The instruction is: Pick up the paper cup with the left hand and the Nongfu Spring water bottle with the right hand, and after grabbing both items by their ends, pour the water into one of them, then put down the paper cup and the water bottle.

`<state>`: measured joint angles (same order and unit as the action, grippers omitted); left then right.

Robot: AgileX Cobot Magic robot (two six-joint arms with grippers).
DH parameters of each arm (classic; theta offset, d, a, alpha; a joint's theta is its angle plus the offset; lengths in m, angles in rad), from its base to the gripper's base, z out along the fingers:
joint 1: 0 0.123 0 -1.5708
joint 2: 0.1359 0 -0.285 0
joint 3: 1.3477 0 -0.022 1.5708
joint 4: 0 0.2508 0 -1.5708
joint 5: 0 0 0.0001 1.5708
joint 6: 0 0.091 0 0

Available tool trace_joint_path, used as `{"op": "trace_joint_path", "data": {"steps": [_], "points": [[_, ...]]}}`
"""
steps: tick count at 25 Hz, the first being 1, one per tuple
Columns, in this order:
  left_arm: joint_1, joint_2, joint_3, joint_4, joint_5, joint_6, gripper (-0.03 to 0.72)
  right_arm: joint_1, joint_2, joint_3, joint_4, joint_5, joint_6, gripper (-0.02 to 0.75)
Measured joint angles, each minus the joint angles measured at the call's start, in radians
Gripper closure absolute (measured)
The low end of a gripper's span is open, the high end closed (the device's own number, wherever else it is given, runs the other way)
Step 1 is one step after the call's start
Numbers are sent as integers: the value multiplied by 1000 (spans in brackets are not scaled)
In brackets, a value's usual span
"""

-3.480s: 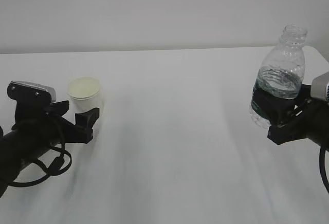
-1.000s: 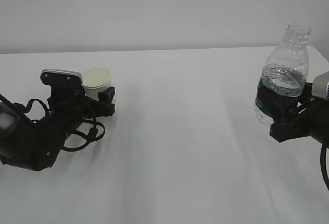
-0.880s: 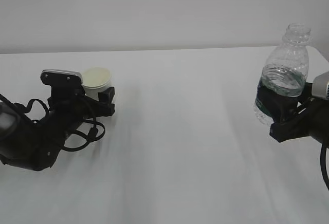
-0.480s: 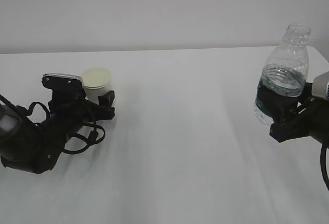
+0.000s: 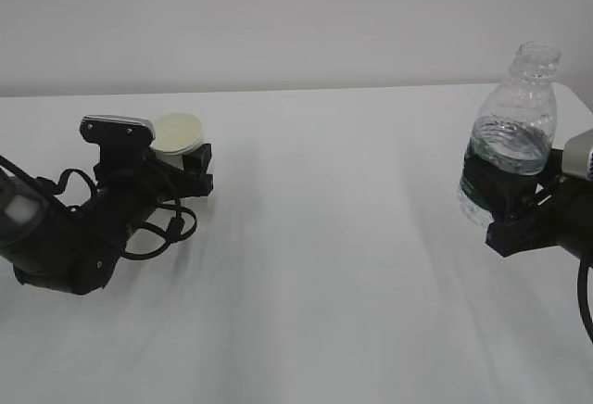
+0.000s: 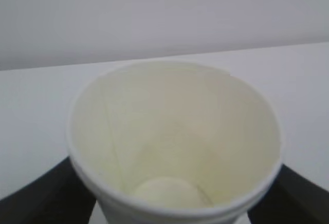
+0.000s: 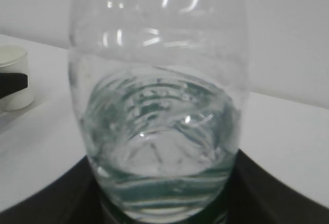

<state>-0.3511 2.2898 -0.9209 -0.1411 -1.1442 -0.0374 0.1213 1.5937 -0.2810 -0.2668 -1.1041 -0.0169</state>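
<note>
Exterior view: your left hand (image 5: 190, 165) clamps the paper cup (image 5: 177, 135) far left, right hand (image 5: 505, 208) pinches the Nongfu Spring water bottle (image 5: 512, 135) right, well apart; next, bring them together to pour.

We hold our black left pincer (image 5: 185, 165) low and level, its jaws clamped wide; our black right pincer (image 5: 505, 202) is raised, about level, jaws gripping.

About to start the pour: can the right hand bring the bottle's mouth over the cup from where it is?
Probably yes. The bare table between the water bottle and the paper cup holds nothing, and the cup's mouth is uncovered, though the left hand holds it far across.
</note>
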Motion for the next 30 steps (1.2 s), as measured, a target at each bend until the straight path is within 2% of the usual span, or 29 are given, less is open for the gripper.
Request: {"op": "trace_joint_path", "data": {"steps": [9, 20, 30], "points": [[0, 0, -4, 0, 0, 0, 100, 0, 0, 0, 0, -2, -6, 311], [0, 0, -4, 9, 0, 0, 230, 0, 0, 0, 0, -2, -8, 311], [0, -8, 9, 38, 0, 0, 241, 0, 0, 0, 0, -2, -8, 311]]}}
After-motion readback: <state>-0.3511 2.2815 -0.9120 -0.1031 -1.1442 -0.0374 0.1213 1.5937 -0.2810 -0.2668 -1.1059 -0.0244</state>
